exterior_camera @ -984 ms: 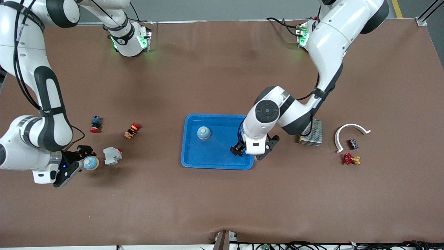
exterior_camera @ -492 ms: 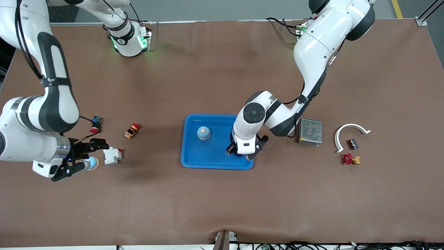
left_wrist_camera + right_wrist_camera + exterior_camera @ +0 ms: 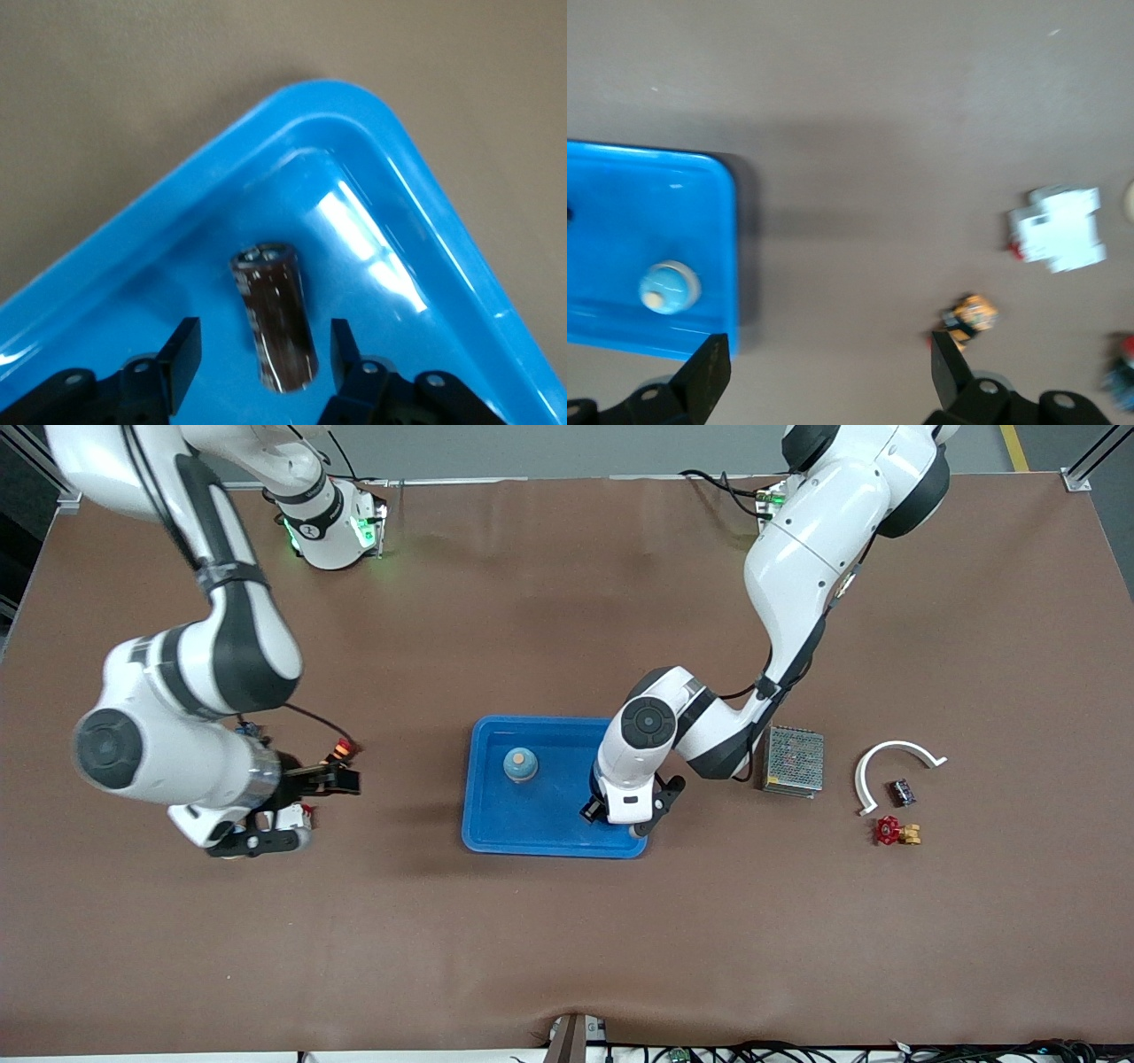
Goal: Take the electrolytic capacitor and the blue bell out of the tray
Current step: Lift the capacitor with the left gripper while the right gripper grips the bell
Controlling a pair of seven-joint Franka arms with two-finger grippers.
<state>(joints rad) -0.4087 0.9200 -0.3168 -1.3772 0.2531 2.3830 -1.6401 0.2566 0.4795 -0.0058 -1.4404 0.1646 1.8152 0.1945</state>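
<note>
Left gripper [image 3: 261, 367] low in the tray [image 3: 425, 230], fingers part open either side of the capacitor [image 3: 275, 320], not yet touching it. Risk: the round can may roll or squirt out if the fingers meet it off-centre. Tray also holds the blue bell [image 3: 520, 763], toward the right arm's end. Right gripper [image 3: 824, 372] wide open, empty, high over the small objects on the table.

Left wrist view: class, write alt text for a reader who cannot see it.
A dark brown cylindrical capacitor lies on its side in a corner of the bright blue plastic tray, between the open black fingers of the left gripper. Brown table surface surrounds the tray.
</note>
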